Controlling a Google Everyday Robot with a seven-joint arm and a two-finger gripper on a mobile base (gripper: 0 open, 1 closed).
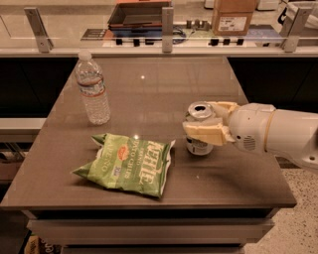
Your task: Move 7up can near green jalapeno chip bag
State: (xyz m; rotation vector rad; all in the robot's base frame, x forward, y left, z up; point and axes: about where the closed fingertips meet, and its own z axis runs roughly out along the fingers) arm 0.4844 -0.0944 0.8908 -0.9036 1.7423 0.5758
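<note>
The middle band of the 7up can (199,147) is covered by the cream-coloured near finger (203,132), so only its pull-tab top and its lower body show, and no label can be read. The far finger lies largely behind the can, with just its upper edge visible. The white arm (278,133) enters from the right and is cut off at the frame edge. The gripper (198,119) is clamped on the can, one finger on each side, over the right-hand part of the brown surface (149,89). The can is upright; whether its base touches the surface or hangs just above it cannot be determined. The green jalapeno chip bag (126,163) lies flat and crinkled to the left of the can and somewhat nearer the front edge, its upper right corner close to the can but apart from it. A clear water bottle (93,92) stands upright toward the rear left, well apart from the can. Behind the surface, a counter beyond a rail holds a cardboard box (233,15) and a dark tray (139,12), both cut off at the top.
</note>
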